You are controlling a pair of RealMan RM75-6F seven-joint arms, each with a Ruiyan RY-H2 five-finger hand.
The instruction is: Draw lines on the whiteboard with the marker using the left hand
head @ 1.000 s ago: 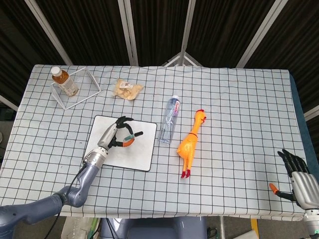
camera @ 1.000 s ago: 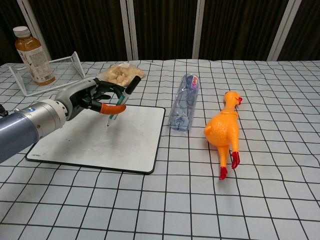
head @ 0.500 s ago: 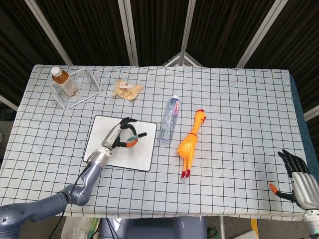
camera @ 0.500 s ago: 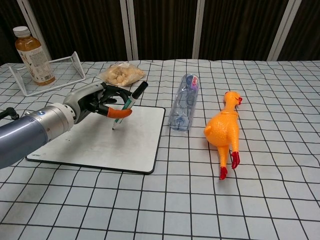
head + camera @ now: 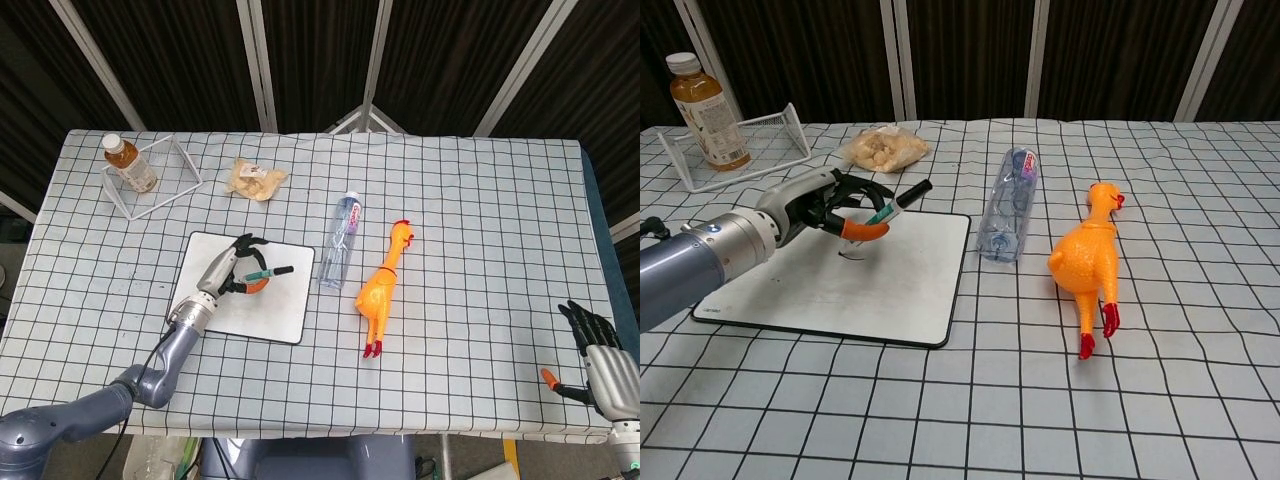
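Observation:
A white whiteboard (image 5: 272, 312) (image 5: 890, 290) with a black rim lies on the checked table, left of centre. My left hand (image 5: 233, 271) (image 5: 830, 207) hovers over its far half and pinches a green and black marker (image 5: 269, 273) (image 5: 892, 205) between an orange-tipped thumb and the fingers. The marker lies tilted low, its cap end pointing right and its tip down at the board beside a short dark curved mark (image 5: 848, 256). My right hand (image 5: 594, 350) hovers at the table's near right corner, fingers spread, holding nothing.
A clear water bottle (image 5: 341, 239) (image 5: 1008, 213) lies just right of the board, with a yellow rubber chicken (image 5: 384, 285) (image 5: 1087, 255) beyond it. At the back left stand a tea bottle (image 5: 127, 163) (image 5: 706, 97), a white wire rack (image 5: 160, 176) and a snack bag (image 5: 256, 179) (image 5: 883, 148).
My left hand swept right and then back left over the board. The marker has tipped from steep to nearly flat, and a short curved mark now shows on the board.

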